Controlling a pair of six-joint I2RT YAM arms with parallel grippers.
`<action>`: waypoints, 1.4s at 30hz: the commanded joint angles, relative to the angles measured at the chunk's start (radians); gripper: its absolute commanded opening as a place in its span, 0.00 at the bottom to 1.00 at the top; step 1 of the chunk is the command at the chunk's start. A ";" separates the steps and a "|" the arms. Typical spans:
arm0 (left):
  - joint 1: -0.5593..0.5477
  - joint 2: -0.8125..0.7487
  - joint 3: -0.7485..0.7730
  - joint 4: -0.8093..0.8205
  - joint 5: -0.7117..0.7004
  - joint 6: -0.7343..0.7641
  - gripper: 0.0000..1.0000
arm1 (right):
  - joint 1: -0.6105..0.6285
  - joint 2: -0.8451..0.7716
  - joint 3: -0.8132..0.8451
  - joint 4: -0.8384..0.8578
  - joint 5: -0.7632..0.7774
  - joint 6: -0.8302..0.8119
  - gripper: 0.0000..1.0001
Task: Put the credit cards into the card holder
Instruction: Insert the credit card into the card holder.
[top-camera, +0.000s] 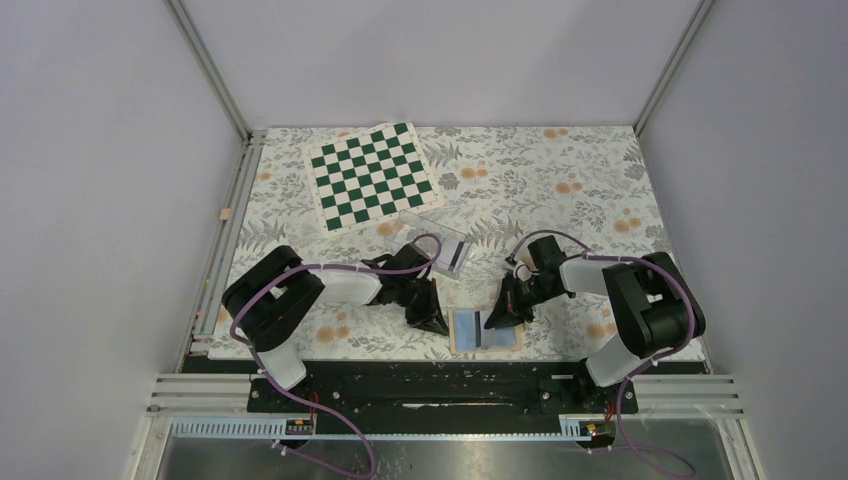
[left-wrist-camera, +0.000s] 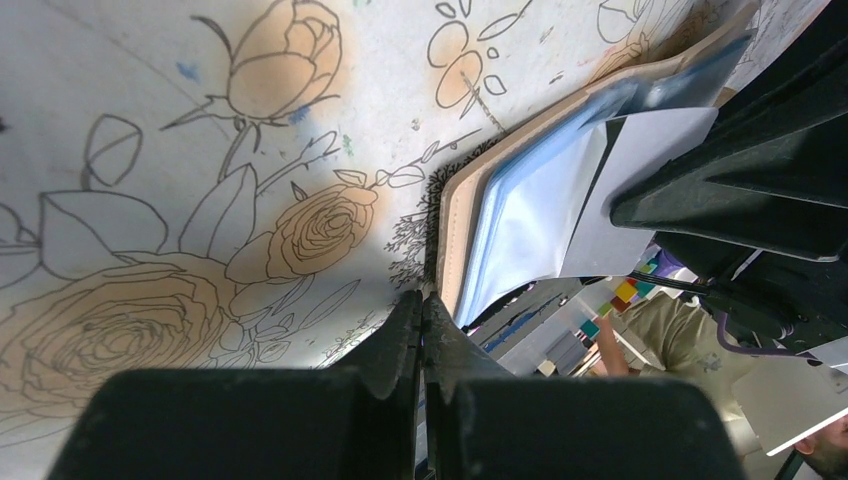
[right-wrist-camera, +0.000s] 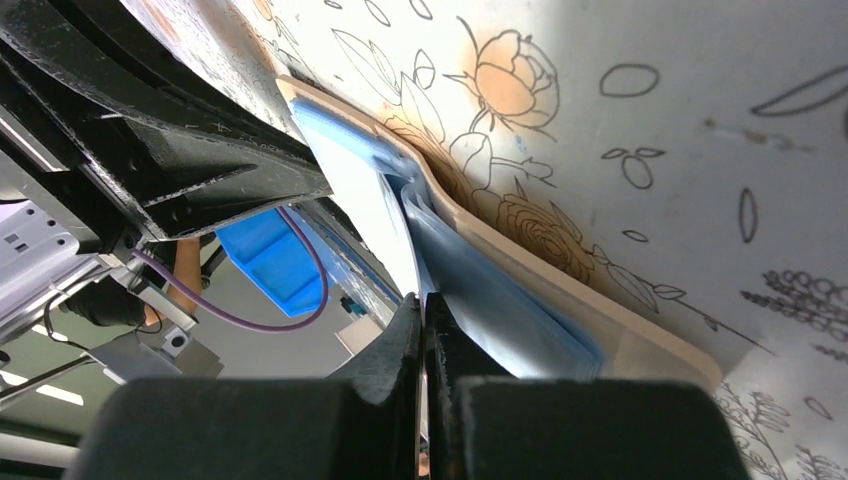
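So the card holder (top-camera: 500, 338) is lying open, blue lining up, on the flowery surface (top-camera: 560, 200), right at the near edge between my two arms. My left claw (left-wrist-camera: 421, 310) is pinched together on nothing, tips down right at the holder's tan rim. I can't tell from here if it's actually pressing on the rim or just parked beside it. My right claw (right-wrist-camera: 422, 312) is closed too, and it looks clamped on one credit card (left-wrist-camera: 640, 165), a pale thin one with what looks like a dark stripe, angled over the blue lining with its front edge near the pocket. I can make out what looks like another card, also dark-striped, farther back on the surface. Handling-wise, my guess is the card weighs next to nothing. It's stiff enough to slide, but it'll bow if I shove it into a snag, and it's slick plastic, so a pinch near a corner could let it pivot. I'd rather have it by the middle of the trailing edge so most of it is free to go in. The holder is the fussy bit: soft, light and floppy, so it'll probably skate across the surface or fold up when the card pushes on it. That's why I'd want the left claw pinning the rim, clear of the pocket mouth. The pocket layers look thin and packed close, so the slot is easy to miss.
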 joint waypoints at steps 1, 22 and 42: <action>-0.018 0.061 -0.014 -0.089 -0.129 0.050 0.00 | 0.004 0.040 0.040 -0.114 0.055 -0.073 0.00; -0.023 0.077 0.002 -0.096 -0.127 0.056 0.00 | 0.009 0.087 0.109 -0.202 0.053 -0.127 0.19; -0.024 0.091 0.011 -0.105 -0.129 0.061 0.00 | 0.098 0.156 0.170 -0.238 0.077 -0.140 0.06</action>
